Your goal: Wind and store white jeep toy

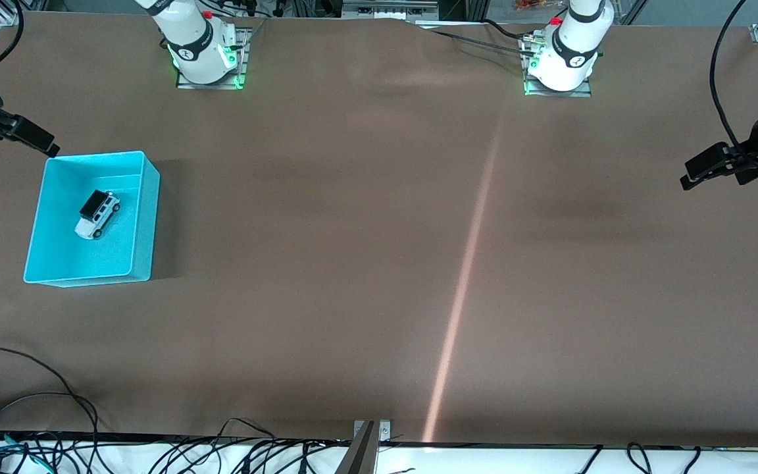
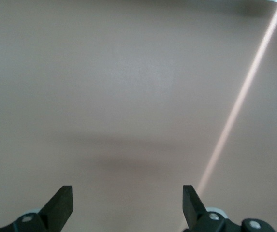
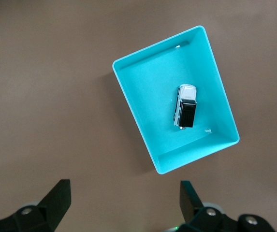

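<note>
You are looking down on a brown table (image 1: 379,263) with one object group on it: a cyan bin (image 1: 145,217) standing toward the right arm's end of the table. Inside the bin, on its floor, lies the white jeep toy (image 1: 97,214), a tiny boxy car with a black roof and rear, resting on its wheels and touching no wall.

The right gripper (image 1: 37,141) hangs in the air just past the bin's corner that lies farther from the front camera, at the table's edge. The front view shows it only as a dark shape; the right wrist view shows its two fingers (image 3: 56,198) spread wide with nothing between them, and looks straight down on the cyan bin (image 3: 128,96) with the white jeep toy (image 3: 185,112) inside.

The left gripper (image 1: 698,172) waits in the air over the left arm's end of the table, well apart from the bin. Its wrist view shows the fingers (image 2: 61,203) wide apart and empty, over bare tabletop crossed by a pale streak of light (image 2: 240,101), which the front view also shows.
</note>
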Tool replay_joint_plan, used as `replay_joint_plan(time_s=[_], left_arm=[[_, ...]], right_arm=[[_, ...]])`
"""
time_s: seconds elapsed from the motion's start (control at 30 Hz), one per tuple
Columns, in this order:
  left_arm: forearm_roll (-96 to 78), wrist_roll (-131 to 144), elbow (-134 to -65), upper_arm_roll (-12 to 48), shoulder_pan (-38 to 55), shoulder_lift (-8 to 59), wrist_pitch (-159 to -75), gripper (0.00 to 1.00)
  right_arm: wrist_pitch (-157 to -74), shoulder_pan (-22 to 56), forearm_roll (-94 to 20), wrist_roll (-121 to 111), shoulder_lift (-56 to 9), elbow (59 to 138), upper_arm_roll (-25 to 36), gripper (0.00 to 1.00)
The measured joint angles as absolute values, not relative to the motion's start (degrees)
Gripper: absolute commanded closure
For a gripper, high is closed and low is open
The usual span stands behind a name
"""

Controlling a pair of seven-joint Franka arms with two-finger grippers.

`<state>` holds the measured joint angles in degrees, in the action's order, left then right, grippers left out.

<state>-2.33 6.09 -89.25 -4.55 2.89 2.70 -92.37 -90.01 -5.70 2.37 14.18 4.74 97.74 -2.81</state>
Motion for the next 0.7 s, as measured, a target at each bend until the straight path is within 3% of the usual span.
replay_joint_plan(time_s=[0.7], left_arm=[[-2.3, 6.1, -89.2, -4.6, 2.9, 2.7, -92.4, 0.0]], right_arm=[[-86.0, -5.6, -4.1, 7.5, 4.1, 94.1, -5.1, 0.0]])
